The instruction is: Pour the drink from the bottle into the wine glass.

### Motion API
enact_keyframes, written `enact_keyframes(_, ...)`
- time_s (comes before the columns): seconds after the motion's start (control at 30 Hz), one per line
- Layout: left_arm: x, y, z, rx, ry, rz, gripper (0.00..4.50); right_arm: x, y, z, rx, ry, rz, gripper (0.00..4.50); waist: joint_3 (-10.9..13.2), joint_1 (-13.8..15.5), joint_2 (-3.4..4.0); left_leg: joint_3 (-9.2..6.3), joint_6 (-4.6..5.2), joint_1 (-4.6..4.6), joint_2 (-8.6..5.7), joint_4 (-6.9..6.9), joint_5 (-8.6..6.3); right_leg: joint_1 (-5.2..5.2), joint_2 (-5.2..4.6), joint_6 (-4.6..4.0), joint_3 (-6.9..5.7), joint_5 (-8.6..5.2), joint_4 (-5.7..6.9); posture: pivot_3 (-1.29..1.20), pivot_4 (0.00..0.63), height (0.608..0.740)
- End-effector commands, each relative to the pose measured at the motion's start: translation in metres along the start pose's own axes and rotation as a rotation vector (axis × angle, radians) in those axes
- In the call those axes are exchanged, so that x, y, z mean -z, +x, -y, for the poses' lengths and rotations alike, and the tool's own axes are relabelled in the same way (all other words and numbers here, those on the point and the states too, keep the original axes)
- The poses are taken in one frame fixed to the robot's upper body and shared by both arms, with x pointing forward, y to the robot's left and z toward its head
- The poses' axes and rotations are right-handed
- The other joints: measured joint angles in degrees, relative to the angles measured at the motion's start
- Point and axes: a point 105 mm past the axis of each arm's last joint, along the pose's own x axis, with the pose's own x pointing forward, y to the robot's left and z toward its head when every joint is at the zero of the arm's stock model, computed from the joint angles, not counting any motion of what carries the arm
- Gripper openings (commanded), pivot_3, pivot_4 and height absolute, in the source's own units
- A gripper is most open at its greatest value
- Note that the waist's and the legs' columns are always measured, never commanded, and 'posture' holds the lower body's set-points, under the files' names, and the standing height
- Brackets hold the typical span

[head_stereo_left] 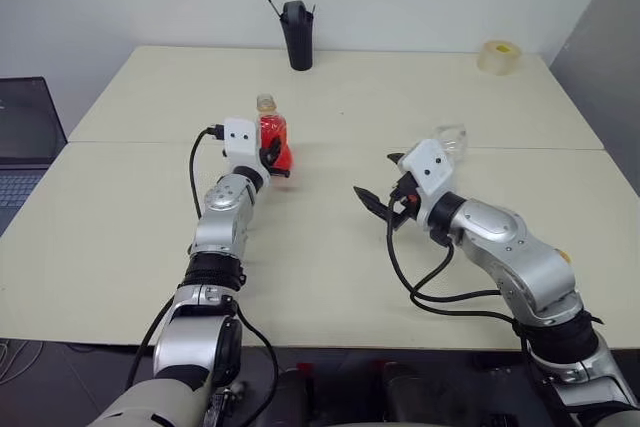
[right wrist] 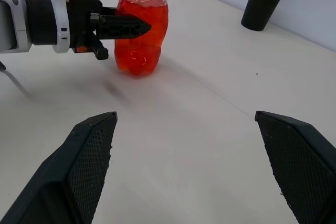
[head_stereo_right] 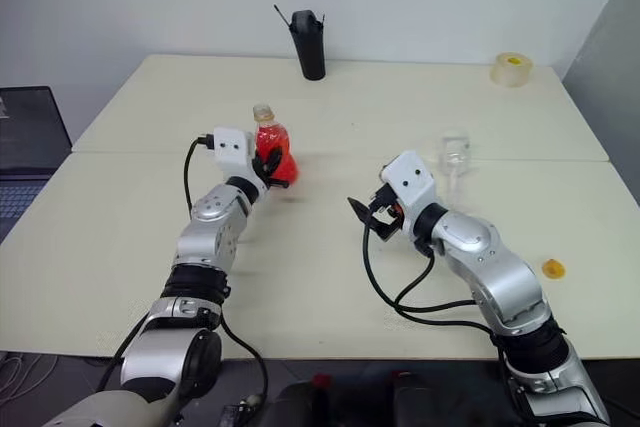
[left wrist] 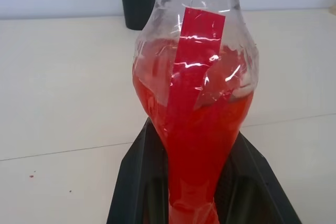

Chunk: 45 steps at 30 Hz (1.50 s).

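My left gripper [head_stereo_right: 271, 162] has its fingers clamped on the uncapped bottle [head_stereo_right: 272, 147] of red drink [left wrist: 202, 145] held left of mid-counter [head_stereo_right: 330, 277], my right gripper [head_stereo_right: 372, 217] spread empty; I should set it down upright and let go.

Left hand [right wrist: 123, 26] apparently around upright bottle [right wrist: 140, 30]

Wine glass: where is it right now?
The wine glass stands on the table's right half in the head views, just beyond the open right pincer, well right of the bottle.
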Motion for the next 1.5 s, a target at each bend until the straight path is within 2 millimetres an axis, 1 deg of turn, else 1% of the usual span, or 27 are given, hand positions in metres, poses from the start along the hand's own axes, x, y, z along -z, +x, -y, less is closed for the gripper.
enact_keyframes(0.03,-0.023,-0.005,-0.019,-0.088,0.057,0.077,0.67,-0.013,0.002,0.001,-0.009,-0.034,0.053,4.50,0.0,0.0,0.00,0.00,0.00,0.00,0.00,0.00,0.00,0.00,0.00,0.00,0.00,0.00,0.00,0.00,0.150,0.740)
enact_keyframes(0.17,-0.030,-0.010,-0.029,-0.153,0.082,0.108,0.67,-0.012,0.006,0.004,-0.009,-0.034,0.055,4.50,0.0,0.1,-0.01,0.00,0.00,0.00,-0.02,0.00,0.00,0.00,0.00,0.00,-0.01,0.00,0.00,0.00,0.150,0.740)
enact_keyframes(0.27,-0.024,-0.013,-0.035,-0.186,0.058,0.092,0.67,-0.011,0.007,0.003,-0.013,-0.029,0.057,4.50,0.0,0.1,-0.01,-0.01,0.00,-0.01,-0.02,0.00,0.00,0.00,0.00,0.00,-0.02,0.00,-0.01,0.00,0.150,0.740)
enact_keyframes(0.37,-0.016,-0.015,-0.033,-0.193,0.026,0.067,0.67,-0.011,0.009,0.002,-0.021,-0.027,0.057,4.50,0.0,0.1,-0.01,-0.01,0.00,-0.01,-0.02,0.00,0.00,0.00,-0.01,0.00,-0.02,0.00,-0.01,0.00,0.150,0.740)
enact_keyframes(0.53,-0.011,-0.017,-0.032,-0.212,0.001,0.046,0.67,-0.011,0.009,0.002,-0.025,-0.026,0.057,4.50,0.0,0.1,-0.01,-0.01,0.00,-0.01,-0.03,0.00,0.00,0.00,-0.02,0.00,-0.02,0.00,0.00,0.00,0.150,0.740)
enact_keyframes(0.6,-0.009,-0.019,-0.032,-0.218,-0.010,0.036,1.38,-0.010,0.010,0.002,-0.027,-0.025,0.054,4.50,0.0,0.1,-0.01,-0.01,0.00,-0.01,-0.02,0.00,0.00,0.00,-0.02,0.00,-0.02,0.00,0.00,0.00,0.150,0.740)
enact_keyframes(0.67,-0.009,-0.020,-0.032,-0.220,-0.011,0.035,1.96,-0.009,0.010,0.001,-0.028,-0.023,0.053,4.50,0.0,0.1,-0.01,-0.01,0.00,0.00,-0.02,0.00,0.00,0.00,-0.03,0.00,-0.02,0.00,0.00,0.00,0.150,0.740)
enact_keyframes(0.7,-0.009,-0.020,-0.032,-0.220,-0.011,0.035,2.34,-0.009,0.010,0.001,-0.029,-0.022,0.053,4.50,0.0,0.1,-0.01,-0.01,0.00,0.00,-0.01,0.00,0.00,0.00,-0.03,0.00,-0.02,0.00,0.01,0.00,0.150,0.740)
enact_keyframes(0.77,-0.009,-0.020,-0.032,-0.223,-0.011,0.032,2.82,-0.009,0.011,0.000,-0.030,-0.020,0.052,4.50,0.0,0.1,-0.02,-0.01,0.00,0.00,-0.02,0.00,0.00,0.00,-0.03,0.00,-0.02,0.00,0.01,0.00,0.150,0.740)
enact_keyframes(0.8,-0.009,-0.021,-0.032,-0.224,-0.011,0.031,3.18,-0.009,0.011,0.000,-0.031,-0.019,0.052,4.50,0.0,0.1,-0.02,-0.01,0.00,0.00,-0.02,0.00,0.00,0.00,-0.03,0.00,-0.02,0.00,0.01,0.00,0.150,0.740)
enact_keyframes(0.93,-0.009,-0.022,-0.034,-0.228,-0.010,0.028,4.33,-0.008,0.011,0.000,-0.033,-0.018,0.049,4.50,0.0,0.1,-0.01,-0.01,0.00,0.00,-0.02,0.00,0.00,0.00,-0.03,0.00,-0.02,0.00,0.01,0.00,0.150,0.740)
enact_keyframes(0.97,-0.009,-0.022,-0.034,-0.227,-0.008,0.026,4.46,-0.008,0.011,0.000,-0.033,-0.016,0.049,4.50,0.0,0.1,-0.02,-0.01,0.00,0.00,-0.02,0.00,0.00,0.00,-0.03,0.00,-0.02,0.00,0.00,0.00,0.150,0.740)
enact_keyframes(1.27,-0.006,-0.031,-0.032,-0.201,0.007,0.009,4.46,-0.005,0.010,0.000,-0.033,-0.013,0.041,4.50,0.0,0.1,-0.01,-0.01,0.00,0.00,-0.02,0.00,0.00,0.00,-0.04,0.00,-0.02,0.00,0.01,0.00,0.150,0.740)
enact_keyframes(1.5,-0.001,-0.043,-0.024,-0.159,-0.001,-0.022,4.46,-0.002,0.010,0.001,-0.041,-0.016,0.029,4.50,0.0,0.1,-0.01,-0.02,-0.01,0.00,-0.01,-0.01,0.00,0.00,-0.07,0.00,-0.02,0.00,0.01,0.00,0.150,0.740)
